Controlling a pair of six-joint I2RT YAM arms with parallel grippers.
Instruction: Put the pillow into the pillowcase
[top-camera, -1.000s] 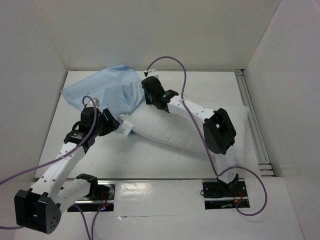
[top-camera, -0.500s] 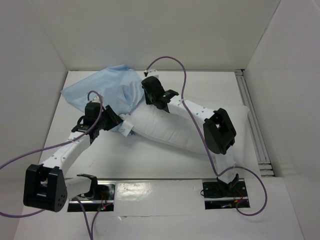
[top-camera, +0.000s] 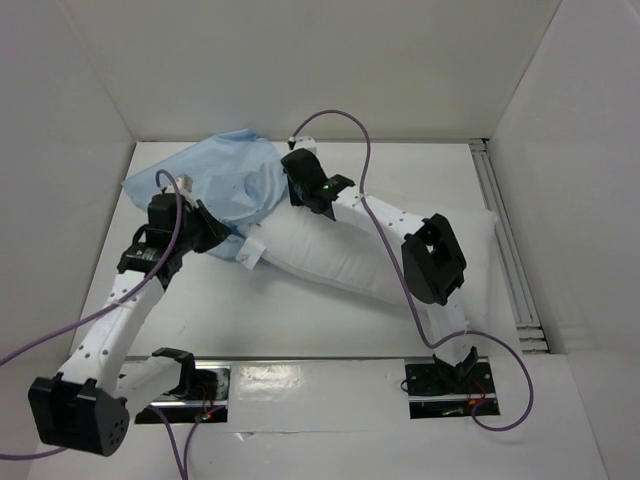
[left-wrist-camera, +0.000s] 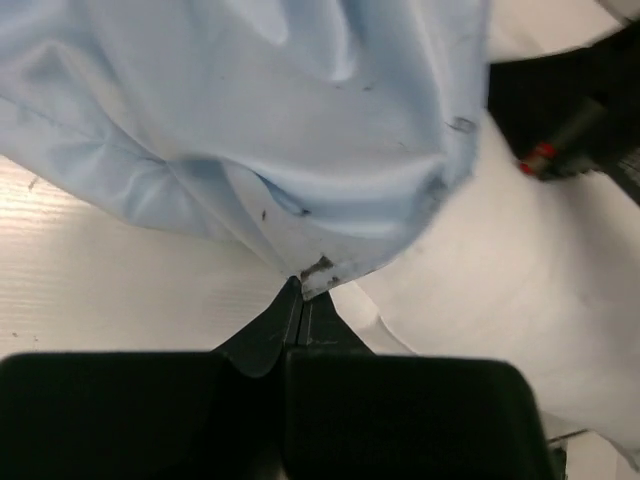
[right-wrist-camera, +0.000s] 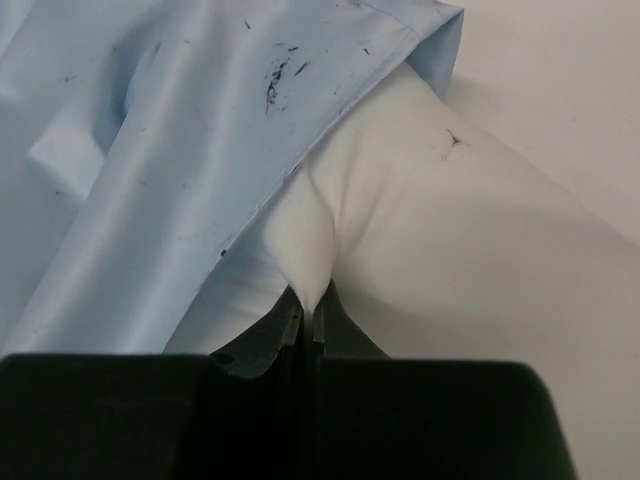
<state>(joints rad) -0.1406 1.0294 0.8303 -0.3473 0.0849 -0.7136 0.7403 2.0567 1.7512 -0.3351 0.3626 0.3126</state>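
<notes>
A plump white pillow (top-camera: 340, 255) lies slantwise across the white table (top-camera: 300, 320), its left end tucked under the edge of a crumpled pale blue pillowcase (top-camera: 215, 175) bunched at the far left corner. How far the pillow reaches inside the pillowcase cannot be told; the blue cloth covers that end.

The left gripper (left-wrist-camera: 300, 300) is clenched on the pillowcase's lower hem, with a dark-smudged fold of it caught between the fingertips well above the table. The right gripper (right-wrist-camera: 308, 300) is clenched on a pinch of the pillow's white fabric, right beside the hem of the pillowcase, which drapes over the pillow at that spot.

From overhead, the right fingertips are masked by the black wrist and the cloth. The right arm stretches along the pillow and hides a strip of it, and its elbow covers part of the right end. A purple cable (top-camera: 345, 125) loops above the right wrist. Small dark specks dot the pillowcase. In the left wrist view the right arm shows only as a blurred black shape at the upper right edge.
</notes>
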